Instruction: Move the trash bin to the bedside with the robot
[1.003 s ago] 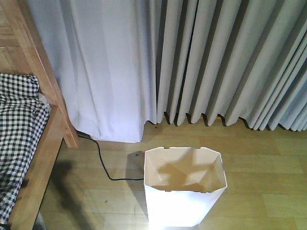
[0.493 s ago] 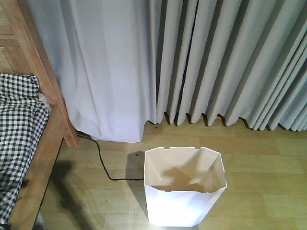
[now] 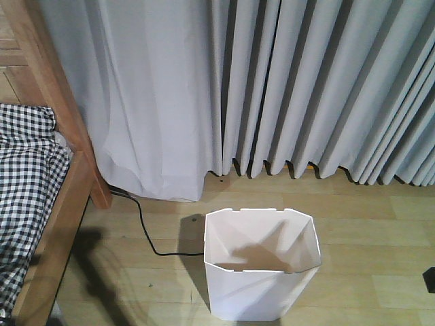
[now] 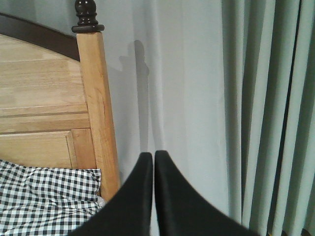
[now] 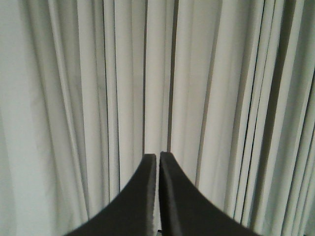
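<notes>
Setting: bedroom in a home. Evidence: light wooden bed frame [image 3: 64, 204] at left of the front view, with turned post finial [image 4: 86, 14] and panelled headboard [image 4: 39, 108]; black-and-white checkered bedding [image 3: 24, 183]; floor-length pale grey curtains [image 3: 292, 81] across the back; wood-plank floor [image 3: 367, 231]; white trash bin [image 3: 262, 272] at lower centre.

Closed left gripper [image 4: 153, 162], bedside post [image 4: 98, 108] (checkered bedding [image 4: 44, 196]), curtain [image 4: 256, 108]

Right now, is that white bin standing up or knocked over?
Standing upright. The bin sits on the floor with its open rim facing up, and looks empty inside.
</notes>
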